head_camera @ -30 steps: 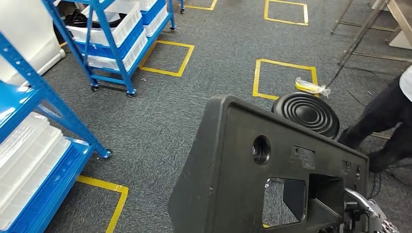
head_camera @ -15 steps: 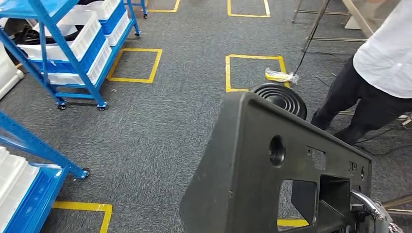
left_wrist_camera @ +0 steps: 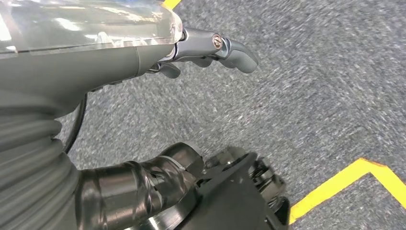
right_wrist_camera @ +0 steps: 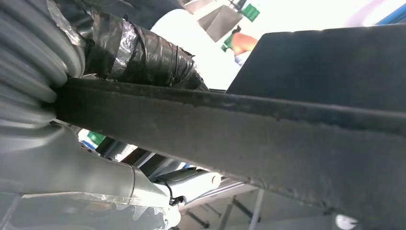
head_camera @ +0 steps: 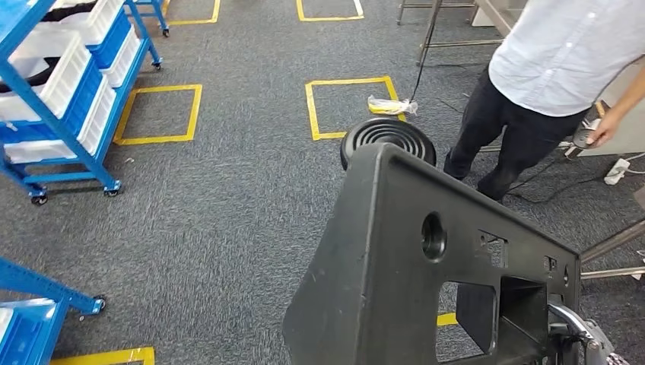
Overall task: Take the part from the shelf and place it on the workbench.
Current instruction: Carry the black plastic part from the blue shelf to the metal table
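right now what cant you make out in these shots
- Right hand: head view, cut off by the corner; its grasp on the black part is hidden.
- Floor behind the part: head view, covered by it.
- Person: head view, cut off by the top edge.
- Workbench: cannot tell where it is.

The part (head_camera: 395, 258) fills the lower right of the head view, with the ribbed seat of a stool just behind its top edge, a person (head_camera: 548, 84) at upper right and the shelf rack (head_camera: 53, 99) at upper left.
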